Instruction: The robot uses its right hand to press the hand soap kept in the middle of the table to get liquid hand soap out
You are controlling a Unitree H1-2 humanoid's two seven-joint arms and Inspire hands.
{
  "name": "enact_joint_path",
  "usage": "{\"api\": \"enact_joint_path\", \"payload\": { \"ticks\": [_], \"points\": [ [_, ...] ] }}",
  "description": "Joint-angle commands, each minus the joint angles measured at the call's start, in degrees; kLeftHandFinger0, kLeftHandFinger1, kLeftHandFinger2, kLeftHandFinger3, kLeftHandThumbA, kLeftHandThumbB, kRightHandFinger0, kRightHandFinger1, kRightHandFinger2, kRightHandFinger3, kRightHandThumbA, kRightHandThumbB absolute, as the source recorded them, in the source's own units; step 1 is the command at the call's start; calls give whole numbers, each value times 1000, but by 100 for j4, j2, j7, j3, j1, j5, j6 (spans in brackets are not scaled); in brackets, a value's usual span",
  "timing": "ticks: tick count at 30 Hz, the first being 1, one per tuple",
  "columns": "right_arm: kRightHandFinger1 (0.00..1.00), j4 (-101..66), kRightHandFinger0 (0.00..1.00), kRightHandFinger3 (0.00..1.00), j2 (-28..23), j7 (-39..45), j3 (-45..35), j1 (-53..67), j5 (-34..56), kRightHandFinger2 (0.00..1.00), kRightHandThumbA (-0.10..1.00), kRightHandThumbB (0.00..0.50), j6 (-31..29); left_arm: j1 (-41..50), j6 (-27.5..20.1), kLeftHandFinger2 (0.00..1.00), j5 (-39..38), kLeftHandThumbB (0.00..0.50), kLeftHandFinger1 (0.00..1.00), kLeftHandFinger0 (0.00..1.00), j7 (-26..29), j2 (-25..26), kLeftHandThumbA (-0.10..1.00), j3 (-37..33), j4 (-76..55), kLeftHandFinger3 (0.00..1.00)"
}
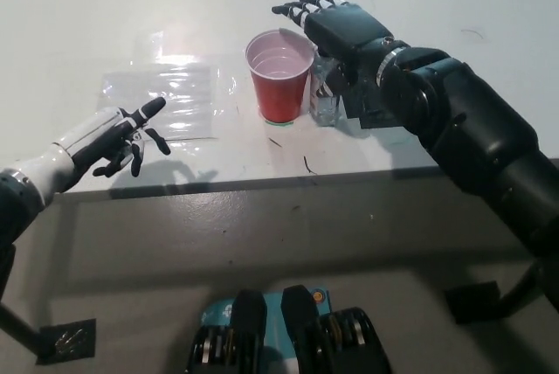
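Observation:
A clear soap bottle [326,99] stands on the white table [105,16], just right of a red cup [280,75]. My black right hand [335,28] hovers flat over the bottle's top with its fingers spread, hiding the pump. Whether the palm touches the pump cannot be seen. My white left hand [112,139] rests open above the table's front left edge, holding nothing.
A clear plastic sheet [166,99] lies on the table left of the cup. A dark flat object [371,103] lies under my right forearm just right of the bottle. The table's front edge [262,183] runs across the middle of the view.

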Motion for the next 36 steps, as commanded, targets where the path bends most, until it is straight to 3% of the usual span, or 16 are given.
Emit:
{"api": "enact_joint_path", "payload": {
  "ticks": [1,11,14,20,21,27,29,36],
  "points": [
    [1000,248,1000,1000,54,60,48,293,-111,1000,1000,455,-165,-338,-96,222,114,126,80,53,-117,272,1000,-27,-48,486],
    [1000,483,1000,1000,289,51,-24,450,-80,1000,1000,461,-122,-525,-18,190,174,125,55,21,-177,285,1000,-55,-24,499],
    [1000,571,1000,1000,358,23,-37,508,-67,1000,1000,492,-74,-549,-48,198,169,141,62,30,-199,297,1000,-62,-20,486],
    [1000,921,1000,1000,487,47,2,614,-92,1000,1000,470,-44,-623,-81,198,160,135,59,28,-204,287,1000,-67,6,474],
    [1000,1033,1000,1000,524,21,39,630,-135,1000,1000,494,-23,-626,-79,204,186,127,62,28,-202,300,1000,-83,-4,478],
    [1000,1311,1000,1000,577,46,265,642,-386,1000,1000,500,193,-682,-107,189,140,103,49,15,-197,294,1000,-58,1,469],
    [1000,1385,1000,1000,548,44,397,658,-506,1000,1000,500,160,-710,-82,197,141,139,62,33,-199,295,1000,-60,4,480],
    [1000,1389,1000,1000,404,102,972,622,-996,1000,1000,500,102,-780,-65,214,122,152,65,52,-209,307,1000,-36,25,473]
  ]
}}
